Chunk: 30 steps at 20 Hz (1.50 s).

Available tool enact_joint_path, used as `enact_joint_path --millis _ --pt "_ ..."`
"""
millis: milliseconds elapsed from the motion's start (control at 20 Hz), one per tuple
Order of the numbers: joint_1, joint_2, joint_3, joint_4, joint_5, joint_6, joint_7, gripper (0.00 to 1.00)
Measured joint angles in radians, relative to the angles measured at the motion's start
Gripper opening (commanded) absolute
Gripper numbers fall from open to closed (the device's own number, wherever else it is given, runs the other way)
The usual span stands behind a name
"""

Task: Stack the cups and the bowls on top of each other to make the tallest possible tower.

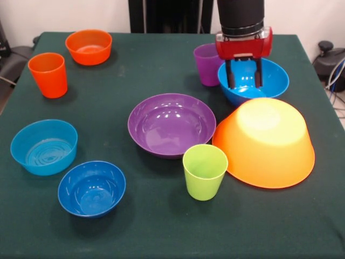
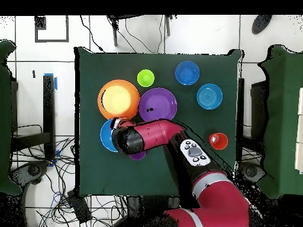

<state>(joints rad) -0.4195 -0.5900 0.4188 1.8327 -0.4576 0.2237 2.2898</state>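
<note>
My gripper [image 1: 244, 76] is open and hangs low over the large blue bowl [image 1: 272, 81], its two dark fingers [image 1: 230, 75] pointing down at the bowl with nothing between them. The purple cup [image 1: 206, 63] stands just left of that bowl. In front lies the orange-yellow bowl [image 1: 265, 143], upside down. The purple bowl [image 1: 171, 125] sits mid-table with the lime green cup [image 1: 205, 171] before it. No tower is in view; each piece stands on its own. In the overhead view the arm covers the gripper and part of the blue bowl [image 2: 106, 136].
On the left side are an orange cup [image 1: 48, 74], a small orange bowl [image 1: 89, 47], a light blue bowl [image 1: 44, 147] and a dark blue bowl [image 1: 91, 188]. The green table [image 1: 161, 232] ends close behind the orange bowl.
</note>
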Motion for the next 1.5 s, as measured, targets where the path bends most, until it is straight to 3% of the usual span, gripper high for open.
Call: enact_joint_path --millis 350,700,1500 --pt "-0.017 0.025 0.036 -0.039 -0.068 0.000 0.000 1.00" --pt "-0.026 0.031 0.067 -0.048 -0.088 0.017 0.000 1.00" --pt "-0.133 0.043 0.165 -0.042 -0.136 0.124 0.000 1.00"
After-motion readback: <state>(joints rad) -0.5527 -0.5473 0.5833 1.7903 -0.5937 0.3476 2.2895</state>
